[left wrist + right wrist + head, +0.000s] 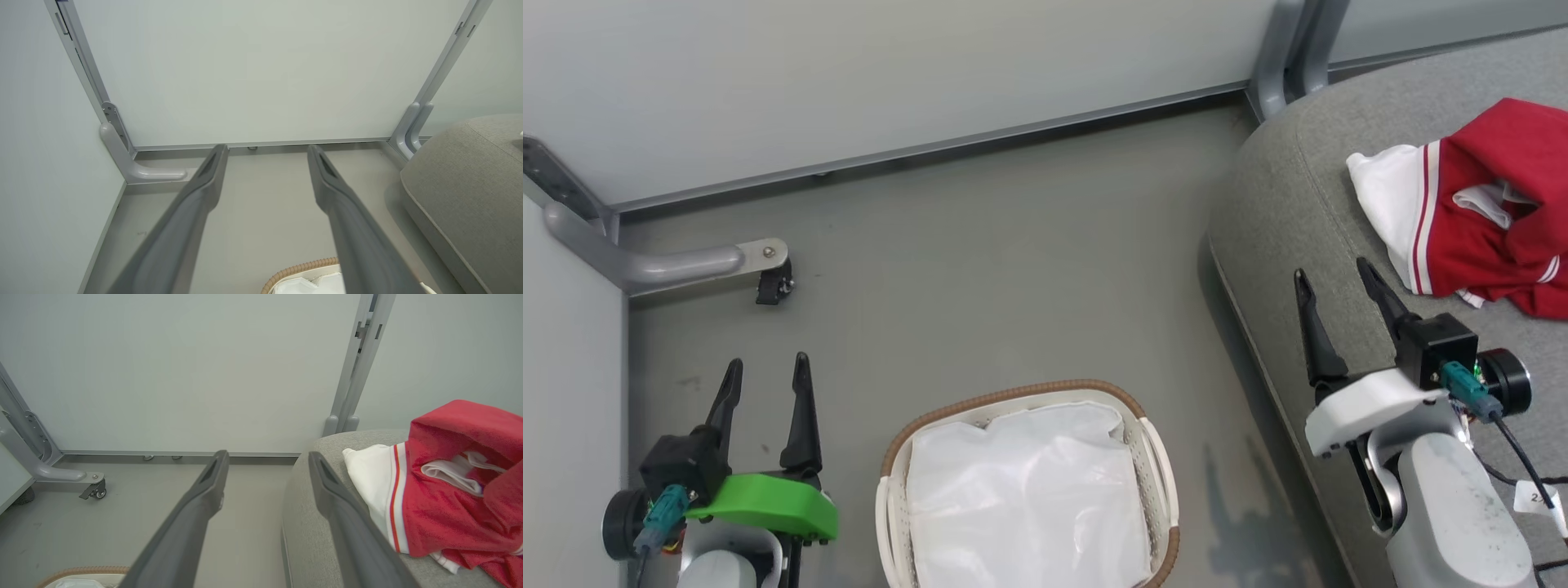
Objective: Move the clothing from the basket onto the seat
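- The small oval white perforated plastic basket [1164,465] with a brown woven rim stands on the smooth grey floor [980,269] between the two arms. Its plain white cloth liner [1029,490] lies rumpled inside.
- The left pincer [769,360], on a green-shelled wrist, hangs above the floor just left of the basket. Its two long dark fingers are spread wide with nothing between them.
- The right pincer [1332,269], on a white-shelled wrist, is spread just as wide and holds nothing. It hovers at the left edge of the large rounded grey fabric-upholstered seat [1282,204].
- The clothing [1486,237], soft bright red fabric with a white panel and thin red-and-white trim, lies crumpled on the seat. It is near the right pincer, just beyond it and to its right, and clear of its fingers.
- Farthest back, pale wall panels [890,73] in grey metal frames meet the floor. A grey castor foot [670,263] juts out from the left corner.
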{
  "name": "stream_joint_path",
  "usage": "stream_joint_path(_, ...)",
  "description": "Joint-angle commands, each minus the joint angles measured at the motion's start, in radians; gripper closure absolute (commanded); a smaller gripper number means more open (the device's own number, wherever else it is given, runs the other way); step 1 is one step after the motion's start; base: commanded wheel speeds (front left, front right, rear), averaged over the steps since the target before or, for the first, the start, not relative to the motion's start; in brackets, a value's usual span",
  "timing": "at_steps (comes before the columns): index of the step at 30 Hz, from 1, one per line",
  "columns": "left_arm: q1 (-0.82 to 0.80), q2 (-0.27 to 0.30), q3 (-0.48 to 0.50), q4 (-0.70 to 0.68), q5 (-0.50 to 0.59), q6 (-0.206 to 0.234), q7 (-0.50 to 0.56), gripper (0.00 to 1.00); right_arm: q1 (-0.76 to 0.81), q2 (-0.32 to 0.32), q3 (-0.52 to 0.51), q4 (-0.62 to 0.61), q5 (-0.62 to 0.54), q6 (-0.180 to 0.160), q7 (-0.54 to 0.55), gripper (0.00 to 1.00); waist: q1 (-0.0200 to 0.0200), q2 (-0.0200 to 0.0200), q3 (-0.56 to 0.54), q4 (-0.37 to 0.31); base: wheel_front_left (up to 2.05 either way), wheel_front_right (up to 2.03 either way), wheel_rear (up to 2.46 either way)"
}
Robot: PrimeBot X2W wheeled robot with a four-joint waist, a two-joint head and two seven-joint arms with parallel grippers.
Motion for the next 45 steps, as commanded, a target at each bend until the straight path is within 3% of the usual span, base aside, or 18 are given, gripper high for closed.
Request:
stream_joint_path(1,0.023,-0.007,0.012,0.004,0.003,-0.003,0.000,0.00,0.028,-0.001,0.003,0.008,0.000,-0.001,0.000,0.00,0.0000,0.0000,-0.043,0.035,0.00,0.00,0.00)
stream_joint_path(18,0.146,-0.029,0.043,0.074,-0.028,-0.003,0.000,0.00,0.177,-0.001,0.016,0.049,0.033,-0.001,0.000,0.00,0.0000,0.0000,-0.145,0.054,0.00,0.00,0.00)
stream_joint_path(19,0.134,-0.027,0.041,0.074,-0.026,0.000,0.000,1.00,0.161,0.003,0.016,0.049,0.028,0.000,0.000,1.00,0.0000,0.0000,-0.141,0.053,0.00,0.00,0.00)
stream_joint_path(23,0.134,-0.031,0.040,0.105,-0.037,0.000,0.004,1.00,0.171,0.010,0.011,0.080,0.038,0.000,0.007,1.00,0.0000,0.0000,-0.143,0.053,0.00,0.00,0.00)
stream_joint_path(45,0.104,-0.037,0.072,0.053,-0.401,-0.001,0.108,1.00,0.186,0.007,-0.016,0.020,0.467,0.000,0.109,1.00,0.0000,0.0000,-0.150,0.055,0.00,0.00,0.00)
